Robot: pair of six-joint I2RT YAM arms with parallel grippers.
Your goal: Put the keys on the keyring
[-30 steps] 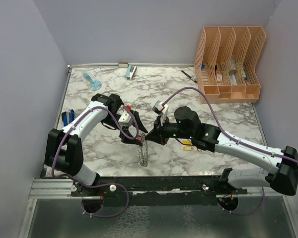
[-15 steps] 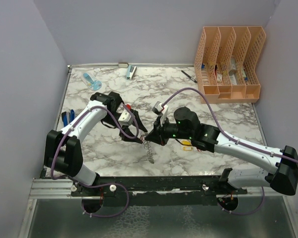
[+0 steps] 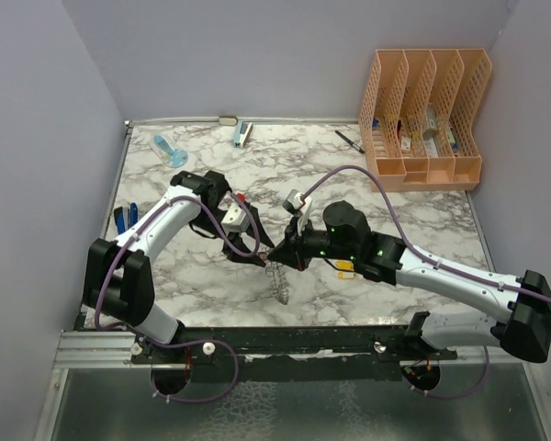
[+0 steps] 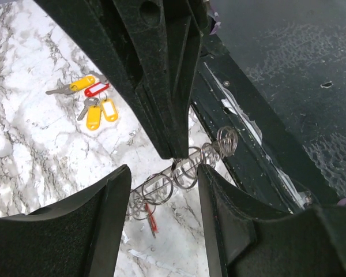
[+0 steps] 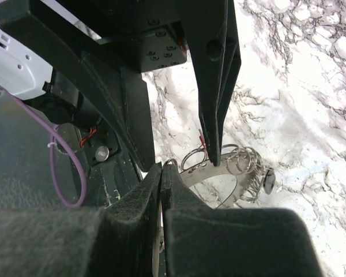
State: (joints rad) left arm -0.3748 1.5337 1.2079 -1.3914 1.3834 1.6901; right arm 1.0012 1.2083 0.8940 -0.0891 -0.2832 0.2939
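The keyring (image 3: 277, 283), a grey metal band strung with several small wire loops, hangs well above the marble between both grippers. My right gripper (image 3: 280, 254) is shut on its upper edge; in the right wrist view the fingers (image 5: 162, 167) press together on the band (image 5: 242, 164). My left gripper (image 3: 260, 255) is open, its fingers (image 4: 161, 173) standing either side of the loops (image 4: 187, 173) without touching them. A thin red piece (image 4: 151, 222) dangles from one loop. The keys (image 3: 346, 269), with yellow and red tags, lie on the table (image 4: 93, 109) right of the ring.
An orange file organiser (image 3: 422, 119) stands at the back right, with a black pen (image 3: 350, 141) to its left. A stapler (image 3: 242, 134) lies at the back, a blue object (image 3: 168, 150) at back left, blue clips (image 3: 124, 219) at the left edge. The black front rail (image 4: 248, 133) runs close by.
The keyring has shifted slightly right and turned narrower to the top camera. The right gripper has stayed in place, still holding the ring.
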